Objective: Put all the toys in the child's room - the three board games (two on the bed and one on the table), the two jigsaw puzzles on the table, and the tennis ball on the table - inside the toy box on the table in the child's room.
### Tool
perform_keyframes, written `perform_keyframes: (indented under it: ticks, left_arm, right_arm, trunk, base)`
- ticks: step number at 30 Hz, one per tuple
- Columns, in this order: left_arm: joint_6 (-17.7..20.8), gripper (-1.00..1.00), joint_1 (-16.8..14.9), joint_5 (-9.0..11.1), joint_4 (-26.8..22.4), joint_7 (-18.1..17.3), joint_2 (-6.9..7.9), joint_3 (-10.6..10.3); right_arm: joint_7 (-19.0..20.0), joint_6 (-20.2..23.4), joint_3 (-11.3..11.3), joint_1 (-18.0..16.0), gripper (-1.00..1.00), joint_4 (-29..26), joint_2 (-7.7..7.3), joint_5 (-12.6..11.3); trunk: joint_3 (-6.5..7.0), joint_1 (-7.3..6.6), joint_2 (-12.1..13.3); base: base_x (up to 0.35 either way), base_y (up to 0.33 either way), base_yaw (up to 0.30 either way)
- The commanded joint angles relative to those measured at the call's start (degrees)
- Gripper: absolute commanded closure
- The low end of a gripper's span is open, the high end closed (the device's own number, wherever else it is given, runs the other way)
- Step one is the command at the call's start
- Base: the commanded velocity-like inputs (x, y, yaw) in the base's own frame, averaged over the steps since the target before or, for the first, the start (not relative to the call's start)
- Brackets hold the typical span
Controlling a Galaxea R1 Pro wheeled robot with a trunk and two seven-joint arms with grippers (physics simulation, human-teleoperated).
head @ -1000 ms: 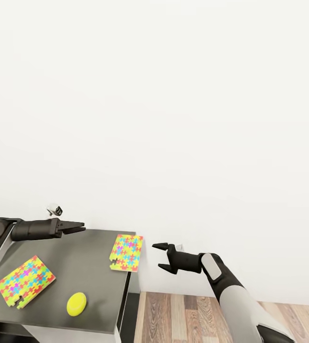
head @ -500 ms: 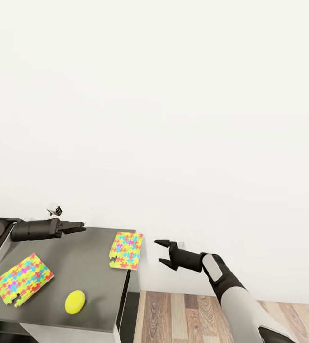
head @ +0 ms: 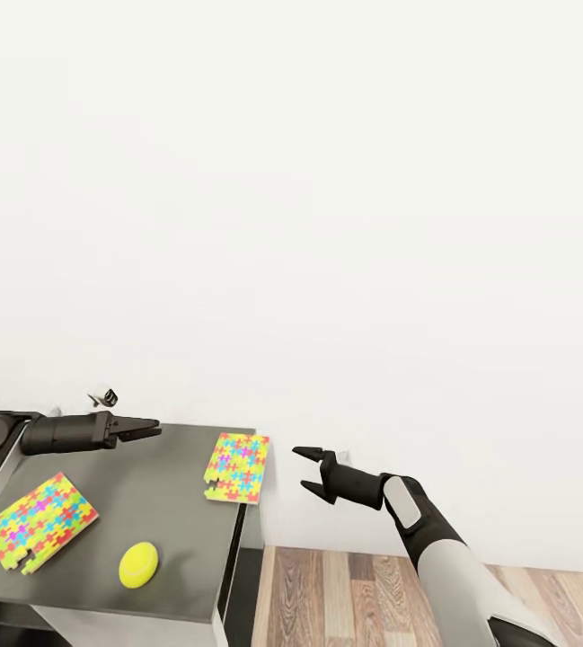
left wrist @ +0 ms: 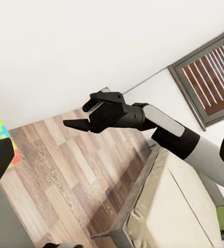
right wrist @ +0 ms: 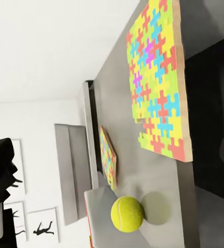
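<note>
Your right fingers [head: 307,468] are wide apart beside the tabletop [head: 161,503], holding nothing. Your left fingers [head: 147,428] look wide apart above it, maybe empty.

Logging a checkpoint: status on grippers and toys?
Left gripper open, empty, above grey table. Right gripper open, beside table-edge mosaic jigsaw puzzle. Second puzzle, yellow tennis ball untouched.

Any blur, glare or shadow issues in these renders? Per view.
Head view: sharp, wall near blown-out white, tennis ball casts a soft shadow on the table. Left wrist view: right gripper crisp, a dark blurred shape at the near edge. Right wrist view: jigsaw puzzle sharp, ball shadow soft, picture rotated sideways.
</note>
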Motion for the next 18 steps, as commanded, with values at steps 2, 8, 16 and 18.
perform_keyframes:
  ticks: [2, 8, 16, 18]
  left_arm:
    - [0.6, -1.00, 0.0, 0.0, -0.2, -0.2, 0.10, 0.1]
    - [1.0, -1.00, 0.5, 0.9, -5.9, -0.2, 0.91, 0.1]
    - [1.1, -1.00, 1.2, 3.4, -16.2, -0.2, 1.94, 1.7]
    - [1.1, -1.00, 1.5, 3.8, -16.7, -0.2, 2.11, 1.9]
  right_arm:
    - [0.2, 0.1, -0.4, -0.1, -1.00, 0.0, 0.07, 0.3]
    - [0.5, -1.3, -0.3, -0.1, -1.00, 0.0, 0.07, 0.3]
    - [0.5, -4.5, 3.9, -0.1, -1.00, -0.1, 0.09, 0.3]
    - [0.6, -5.3, 5.3, -0.1, -1.00, 0.0, 0.08, 0.3]
  trunk:
    - [-0.43, 0.45, -0.9]
    - [-1.50, 1.76, -3.3]
    - [-2.94, 3.52, -6.5]
    - [-2.94, 3.52, -6.5]
  base:
    - [0.000, 0.000, 0.000]
    - [0.000, 0.000, 0.000]
    - [0.000, 0.000, 0.000]
    - [0.000, 0.000, 0.000]
